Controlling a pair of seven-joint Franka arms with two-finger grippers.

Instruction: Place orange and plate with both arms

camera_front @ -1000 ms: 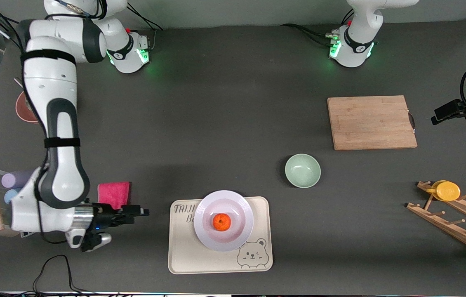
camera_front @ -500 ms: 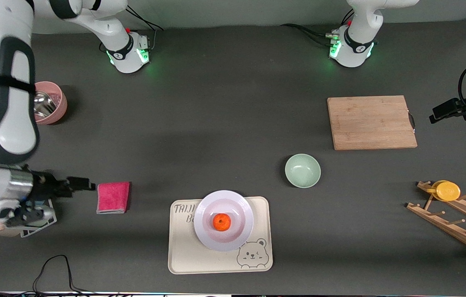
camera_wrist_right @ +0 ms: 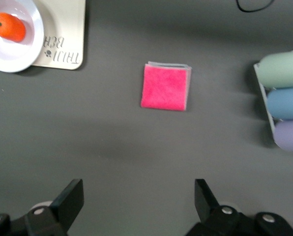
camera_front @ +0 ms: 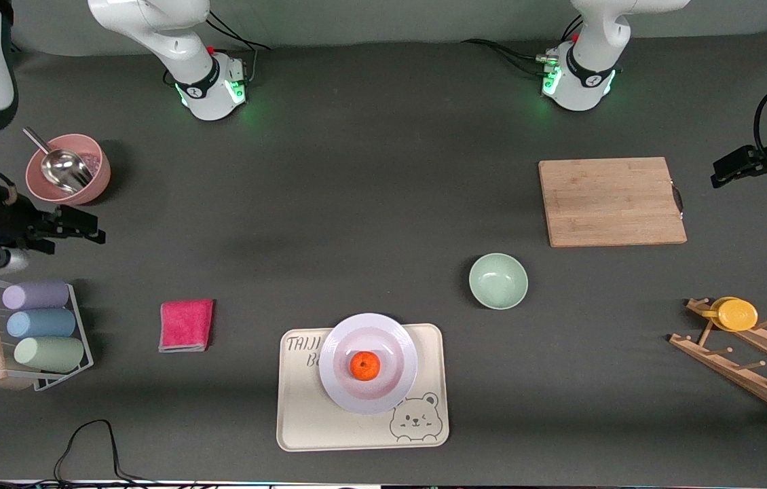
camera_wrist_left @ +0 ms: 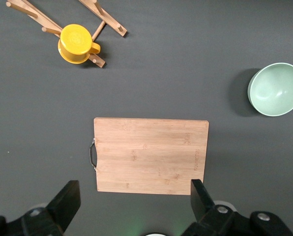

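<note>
The orange (camera_front: 364, 365) lies in the middle of the white plate (camera_front: 397, 339). The plate rests on the cream bear tray (camera_front: 302, 421), near the front camera. Orange (camera_wrist_right: 9, 27) and plate (camera_wrist_right: 31, 44) also show in the right wrist view. My right gripper (camera_front: 81, 229) is open and empty, up in the air at the right arm's end of the table, over bare table beside the pink bowl (camera_front: 95, 178). My left gripper (camera_front: 730, 175) is open and empty, up in the air at the left arm's end, beside the wooden cutting board (camera_front: 611, 201).
A mint-green bowl (camera_front: 498, 280) sits between tray and cutting board. A pink cloth (camera_front: 186, 324) lies toward the right arm's end. A rack of pastel cups (camera_front: 37, 326) stands there too. A wooden rack with a yellow cup (camera_front: 736, 314) stands at the left arm's end.
My right arm has swung up and away from the tray, from beside the pink cloth to beside the pink bowl. The left gripper shifted slightly. Orange and plate have not moved.
</note>
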